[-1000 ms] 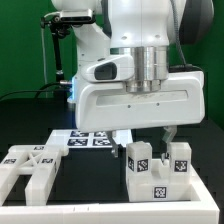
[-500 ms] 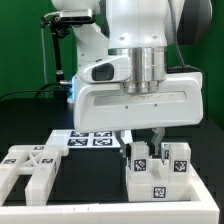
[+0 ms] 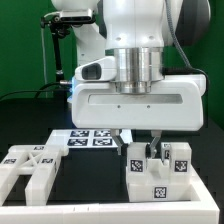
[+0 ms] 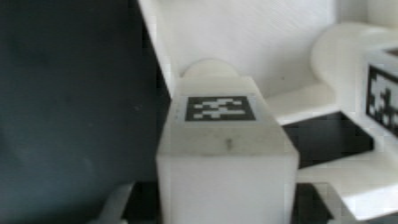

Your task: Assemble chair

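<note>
A chunky white chair part (image 3: 158,176) with marker tags stands upright at the exterior view's right. My big white gripper (image 3: 141,143) has come down from above and is shut on its left tagged bar (image 3: 138,158), one finger on each side. In the wrist view the same bar (image 4: 217,120) runs straight between the fingers (image 4: 135,200), its tag facing the camera, with a second tagged bar (image 4: 365,70) beside it. The flat X-braced panel (image 3: 30,165) lies apart at the exterior view's left.
The marker board (image 3: 88,138) lies flat on the black table behind the parts, between the panel and the gripped part. The arm's body fills the upper middle of the exterior view. A dark stand with cables rises at the back left (image 3: 55,40).
The jaws have come together from wide open onto the tagged bar. The gripper body has shifted slightly toward the exterior view's left.
</note>
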